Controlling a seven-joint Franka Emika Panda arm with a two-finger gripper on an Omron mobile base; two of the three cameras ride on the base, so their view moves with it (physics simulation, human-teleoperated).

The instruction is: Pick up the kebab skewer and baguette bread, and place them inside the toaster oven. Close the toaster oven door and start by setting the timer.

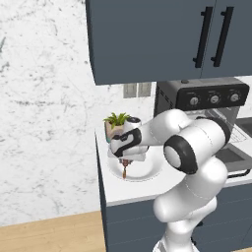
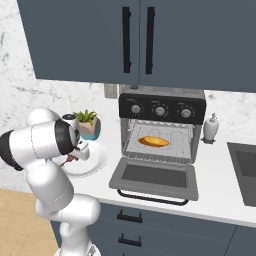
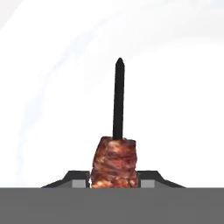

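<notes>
Kebab skewer [image 3: 114, 162] is clamped in the gripper [image 1: 125, 161] over the plate [image 1: 147, 172]; baguette bread [image 2: 153, 141] sits inside. Next: carry it into the toaster oven [image 2: 161, 131].

Skewer clamped in the hand
Red-brown meat kebab skewer [image 3: 114, 161] between the hand [image 3: 114, 180] fingertips, black tip over white plate [image 3: 175, 87].

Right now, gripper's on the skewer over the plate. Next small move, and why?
Probably lift straight up. The gripper looks shut on the thin dark kebab skewer, low over the round white plate. The golden baguette already lies in the open dark grey toaster oven, so clearing the plate comes first.
</notes>
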